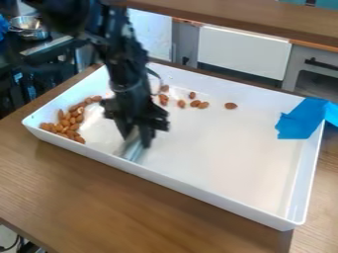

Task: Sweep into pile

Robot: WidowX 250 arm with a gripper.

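Your main pile of almonds (64, 123) sits at frame left; the stray almonds (195, 103), upper middle, need gathering. Your fingers (147, 137) hold a blurred scraper (134, 149).

The tray (218, 163) is showing plain white, while the almonds (65, 122) inside it are showing orange-brown and the tape (298, 121) across its right-hand rim is showing bright, even blue. Beneath the tray, the table (132, 197) is displaying mid-brown with streaky wood grain. Over the tray, the gripper (137, 137) is looking black against the blurred tool's (134, 150) silvery grey; behind it, the cabinet front (244, 49) is appearing white.
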